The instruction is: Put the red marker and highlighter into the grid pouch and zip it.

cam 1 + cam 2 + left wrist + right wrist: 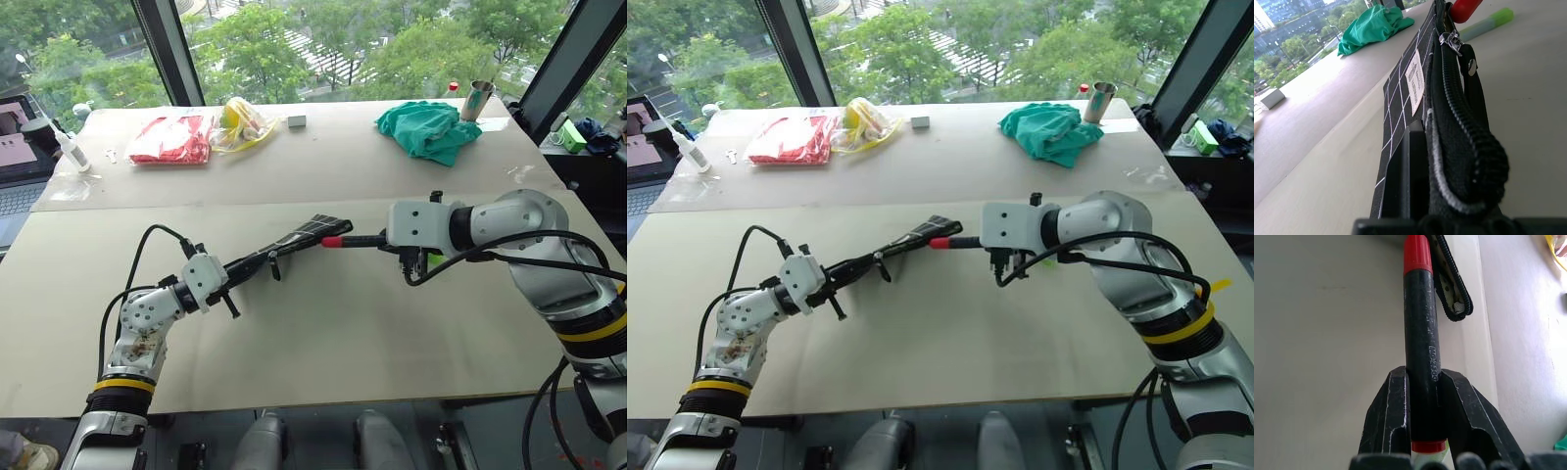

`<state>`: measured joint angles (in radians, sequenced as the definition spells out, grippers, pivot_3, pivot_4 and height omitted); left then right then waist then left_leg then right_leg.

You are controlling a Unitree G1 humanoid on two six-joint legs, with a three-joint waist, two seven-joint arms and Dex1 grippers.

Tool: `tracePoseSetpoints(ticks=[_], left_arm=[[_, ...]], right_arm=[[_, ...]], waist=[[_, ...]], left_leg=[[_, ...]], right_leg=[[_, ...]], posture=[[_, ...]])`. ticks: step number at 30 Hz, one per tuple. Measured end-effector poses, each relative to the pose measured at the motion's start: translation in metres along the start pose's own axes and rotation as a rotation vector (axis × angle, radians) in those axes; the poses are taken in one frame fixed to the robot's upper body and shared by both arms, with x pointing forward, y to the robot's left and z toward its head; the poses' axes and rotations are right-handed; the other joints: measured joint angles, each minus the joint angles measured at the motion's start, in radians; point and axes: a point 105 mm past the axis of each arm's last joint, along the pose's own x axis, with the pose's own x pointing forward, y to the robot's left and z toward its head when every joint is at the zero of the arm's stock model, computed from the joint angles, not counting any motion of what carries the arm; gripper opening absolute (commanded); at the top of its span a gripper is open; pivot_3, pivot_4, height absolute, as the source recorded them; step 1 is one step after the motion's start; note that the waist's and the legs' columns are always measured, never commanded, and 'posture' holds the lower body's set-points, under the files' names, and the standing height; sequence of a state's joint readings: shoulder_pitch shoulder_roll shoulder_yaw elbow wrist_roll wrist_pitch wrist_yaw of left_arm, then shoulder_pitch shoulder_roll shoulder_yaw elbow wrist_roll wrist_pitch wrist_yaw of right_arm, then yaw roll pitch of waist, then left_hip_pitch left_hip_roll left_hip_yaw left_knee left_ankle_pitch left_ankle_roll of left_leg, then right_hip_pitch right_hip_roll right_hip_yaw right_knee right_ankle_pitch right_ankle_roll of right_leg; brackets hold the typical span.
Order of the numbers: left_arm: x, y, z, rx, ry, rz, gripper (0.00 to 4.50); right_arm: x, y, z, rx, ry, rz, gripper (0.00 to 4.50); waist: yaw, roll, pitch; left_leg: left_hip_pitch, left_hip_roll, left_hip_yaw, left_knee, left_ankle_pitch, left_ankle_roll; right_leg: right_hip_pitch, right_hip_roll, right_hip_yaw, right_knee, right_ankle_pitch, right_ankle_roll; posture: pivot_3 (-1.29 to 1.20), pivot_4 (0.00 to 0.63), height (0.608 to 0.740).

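Red marker (1419,333), dark-banded with red cap, held above table centre, cap tip at the open mouth of the black white-gridded grid pouch (294,240), clamped between right gripper (1422,396) fingers; left gripper (240,266) clenched on pouch's near-left end, holding it off the table (323,343).

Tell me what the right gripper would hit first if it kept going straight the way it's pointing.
Probably the grid pouch. The right gripper holds the red marker, whose cap already sits at the pouch's open end, though depth is unclear.
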<state>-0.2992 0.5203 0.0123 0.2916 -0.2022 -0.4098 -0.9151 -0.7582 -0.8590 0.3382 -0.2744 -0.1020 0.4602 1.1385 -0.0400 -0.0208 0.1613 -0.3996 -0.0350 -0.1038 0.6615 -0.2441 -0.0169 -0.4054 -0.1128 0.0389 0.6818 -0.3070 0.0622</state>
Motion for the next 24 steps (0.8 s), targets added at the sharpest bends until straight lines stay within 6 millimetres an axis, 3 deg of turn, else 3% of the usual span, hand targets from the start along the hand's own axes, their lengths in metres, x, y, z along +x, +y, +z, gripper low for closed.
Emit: tracePoseSetpoints(ticks=[14,24], left_arm=[[0.000,0.000,0.000,-0.002,-0.001,0.000,0.00],[-0.001,-0.002,-0.002,-0.008,0.003,0.000,0.00]], right_arm=[[0.001,-0.009,-0.003,0.001,0.020,-0.024,0.53],[0.000,-0.021,0.009,-0.021,-0.006,-0.044,0.53]], waist=[[-0.001,0.000,0.000],[0.000,0.000,0.000]], left_leg=[[0.000,0.000,0.000,0.000,0.000,0.000],[0.000,0.000,0.000,0.000,0.000,0.000]], right_leg=[[0.000,0.000,0.000,0.000,0.000,0.000],[0.000,0.000,0.000,0.000,0.000,0.000]], posture=[[0.00,0.150,0.740],[0.00,0.150,0.740]])
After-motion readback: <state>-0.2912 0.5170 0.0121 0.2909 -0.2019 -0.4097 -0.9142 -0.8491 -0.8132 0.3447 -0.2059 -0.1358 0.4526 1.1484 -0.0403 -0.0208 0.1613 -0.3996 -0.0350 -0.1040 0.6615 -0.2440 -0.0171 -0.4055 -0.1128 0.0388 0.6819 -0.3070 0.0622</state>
